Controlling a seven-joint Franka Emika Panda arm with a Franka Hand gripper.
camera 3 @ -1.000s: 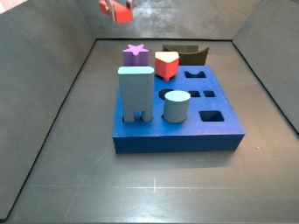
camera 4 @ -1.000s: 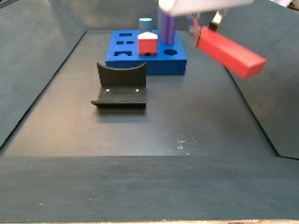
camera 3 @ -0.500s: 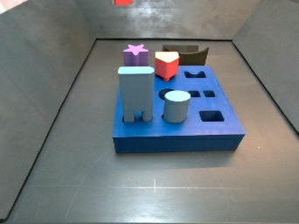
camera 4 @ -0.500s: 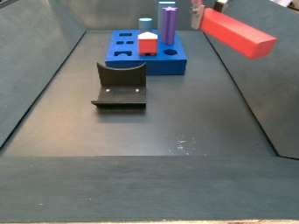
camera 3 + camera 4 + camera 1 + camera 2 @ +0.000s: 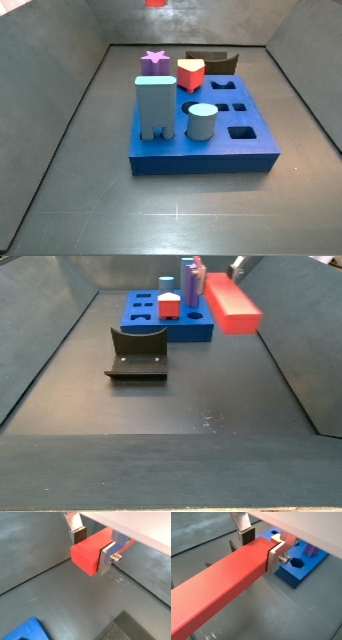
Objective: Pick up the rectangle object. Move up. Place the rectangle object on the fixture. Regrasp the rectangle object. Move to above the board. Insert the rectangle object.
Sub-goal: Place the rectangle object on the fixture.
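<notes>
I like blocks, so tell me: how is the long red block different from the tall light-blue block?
The rectangle object is red; the light-blue block is pale blue. The rectangle object is up in the air, lying roughly level, clamped in the gripper; the light-blue block stands upright in the board. Both are long blocks with flat sides.
</notes>
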